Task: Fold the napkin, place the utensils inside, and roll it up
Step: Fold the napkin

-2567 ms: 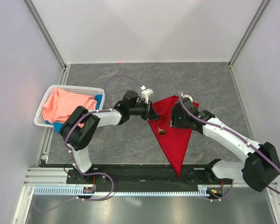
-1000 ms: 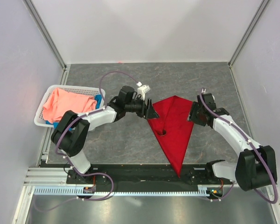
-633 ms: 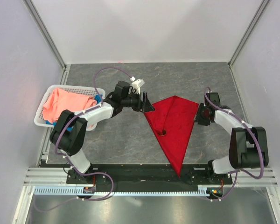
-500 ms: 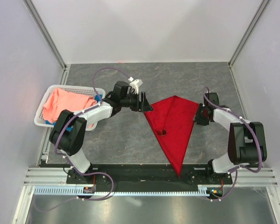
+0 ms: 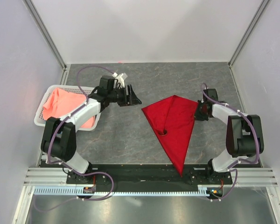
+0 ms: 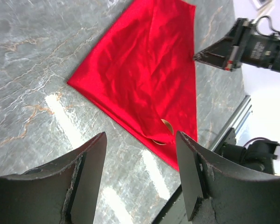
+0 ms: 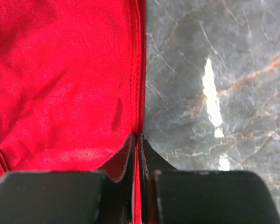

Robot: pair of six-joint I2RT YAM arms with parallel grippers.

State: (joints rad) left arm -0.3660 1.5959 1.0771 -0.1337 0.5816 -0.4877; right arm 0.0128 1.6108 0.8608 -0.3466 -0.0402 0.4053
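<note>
The deep red napkin [image 5: 175,122] lies folded into a triangle on the grey table, its long point toward the arm bases. The spoon's copper bowl [image 5: 163,132] peeks out from under the fold near the left edge, and shows in the left wrist view as the spoon bowl [image 6: 165,126]; its handle is hidden. My right gripper [image 5: 198,115] is low at the napkin's right corner, shut on the napkin's hem [image 7: 136,116], with the cloth pinched between its fingertips [image 7: 129,149]. My left gripper [image 5: 134,100] hovers open to the left of the napkin and holds nothing; its open fingers [image 6: 92,158] frame the cloth.
A white basket [image 5: 41,120] with a salmon-pink cloth [image 5: 60,105] stands at the left, beside the left arm's forearm. A metal rail [image 5: 130,175] runs along the near edge by the arm bases. Grey walls enclose the table on three sides.
My right gripper has closed on the napkin's right edge. My left gripper has drawn back to the left, away from the napkin's left corner and toward the basket, and has opened.
</note>
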